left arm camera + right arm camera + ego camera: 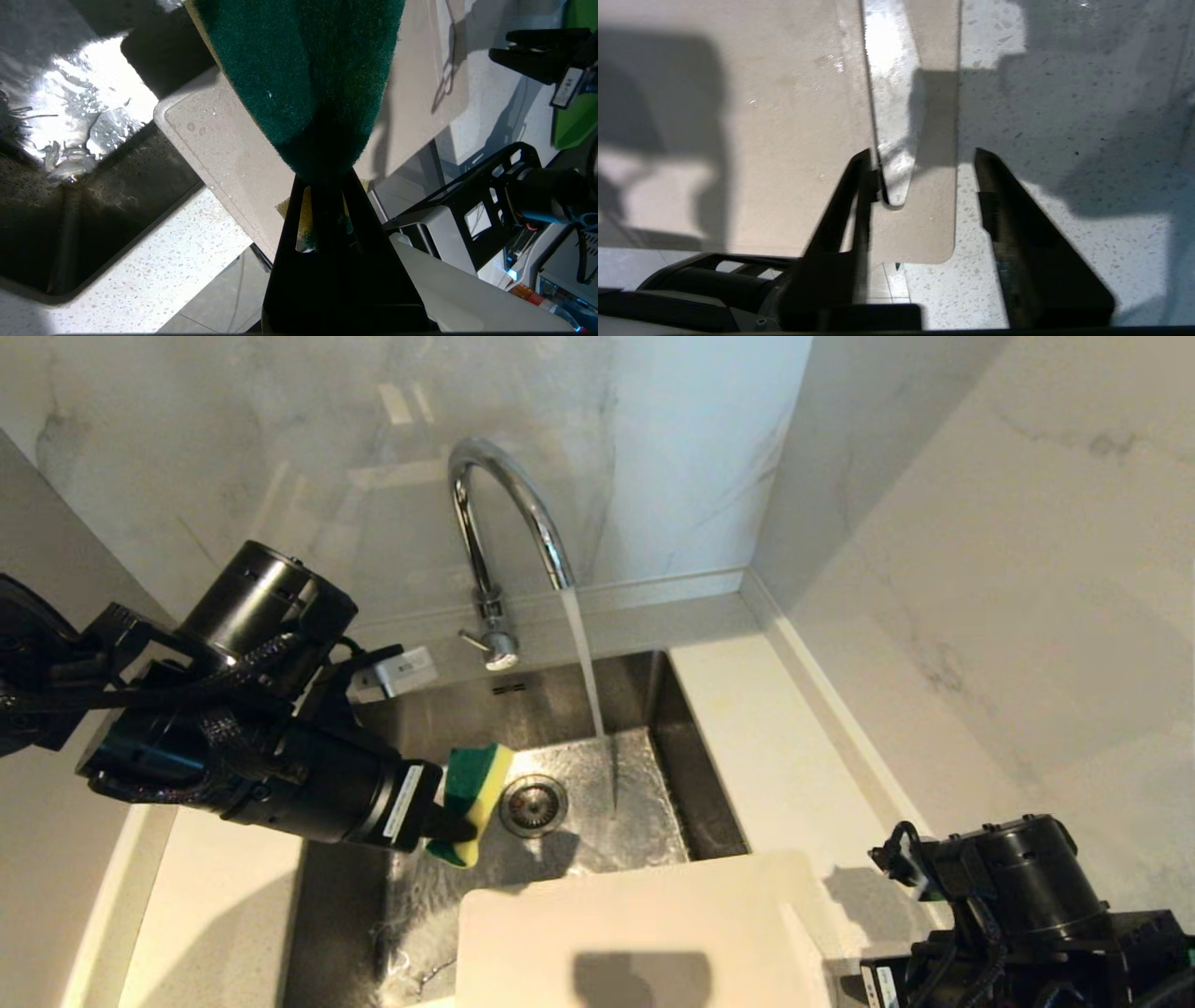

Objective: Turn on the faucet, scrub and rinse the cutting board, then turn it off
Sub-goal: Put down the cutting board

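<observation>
Right wrist view shows the right gripper open astride the handle strip of the board, at four o'clock from the sink: stiff, light, wet-slick, best pinched there, while the left gripper clamps the sponge.

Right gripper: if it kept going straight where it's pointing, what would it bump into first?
Probably the cutting board. The right gripper is open, its fingers either side of the board's handle strip beside the slot, so that strip likely meets it first.

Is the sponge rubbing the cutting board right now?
Apart. The head view shows the sponge held over the sink near the drain, clear of the cutting board.
</observation>
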